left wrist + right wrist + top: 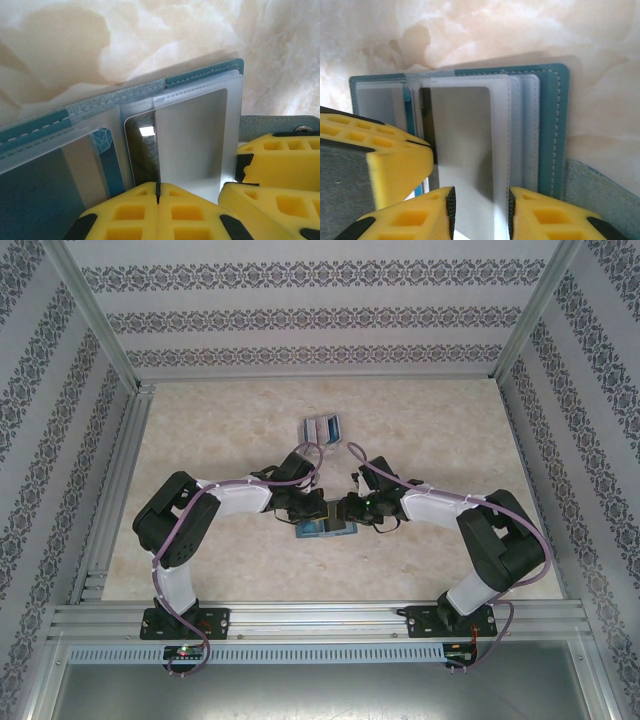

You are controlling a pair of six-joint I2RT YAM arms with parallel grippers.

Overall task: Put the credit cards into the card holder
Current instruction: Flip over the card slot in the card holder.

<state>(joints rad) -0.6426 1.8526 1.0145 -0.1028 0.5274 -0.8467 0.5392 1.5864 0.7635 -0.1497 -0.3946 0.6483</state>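
Over the open card holder (322, 531), the left gripper (157, 192) is pinched tight; the right gripper (481, 210) stands part-open astride its clear sleeve (501, 150); credit cards (322, 428) lie well beyond the holder.

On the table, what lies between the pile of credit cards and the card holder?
Nothing: the top view shows only bare table between the credit cards and the card holder.
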